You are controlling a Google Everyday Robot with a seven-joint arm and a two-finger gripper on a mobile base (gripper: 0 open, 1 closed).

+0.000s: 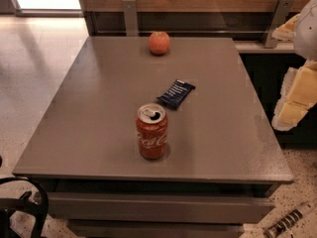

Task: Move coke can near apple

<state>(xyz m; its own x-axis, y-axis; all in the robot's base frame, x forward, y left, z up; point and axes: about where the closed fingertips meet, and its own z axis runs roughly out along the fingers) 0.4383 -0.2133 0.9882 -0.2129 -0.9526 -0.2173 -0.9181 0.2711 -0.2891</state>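
Note:
The coke can [152,131] stands upright on the grey table [89,118], near its front edge and about at the middle. It is red-orange with white script and an opened silver top. The apple [159,42] sits at the table's far edge, straight behind the can and well apart from it. My gripper [293,95] is at the right edge of the view, a white and pale yellow shape past the table's right side. It is far from the can, and nothing shows in its hold.
A flat dark blue snack packet [176,93] lies between the can and the apple, a little to the right. A wooden wall with metal brackets [130,16] runs behind the table. Speckled floor lies to the left and front.

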